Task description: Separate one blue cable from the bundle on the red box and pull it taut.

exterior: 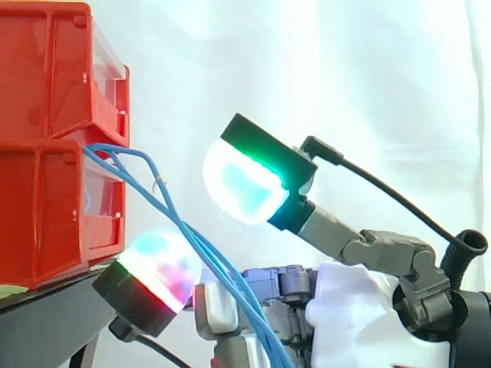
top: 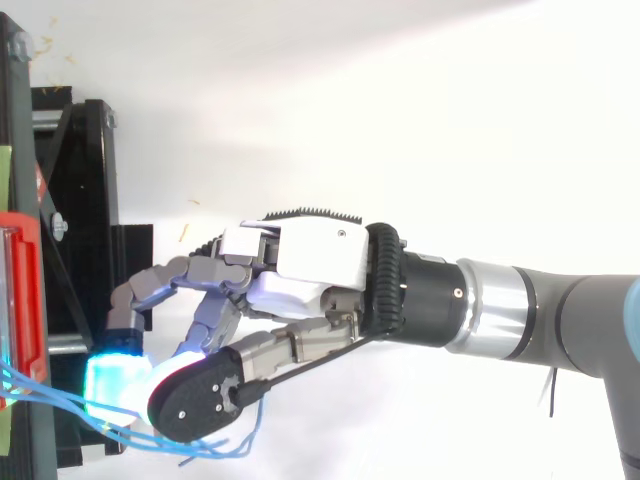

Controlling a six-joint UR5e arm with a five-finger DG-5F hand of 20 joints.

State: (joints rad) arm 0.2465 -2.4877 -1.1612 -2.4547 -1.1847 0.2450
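Blue cables (exterior: pixel 196 244) hang in a bundle from the red box (exterior: pixel 46 207) down past the robot hand (top: pixel 300 270). I cannot tell if it has hold of any. Take just one, then pull slowly away until it is straight.

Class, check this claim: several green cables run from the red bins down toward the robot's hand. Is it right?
No: the cables are blue, not green. The side view shows them running from the red bins down toward the hand.
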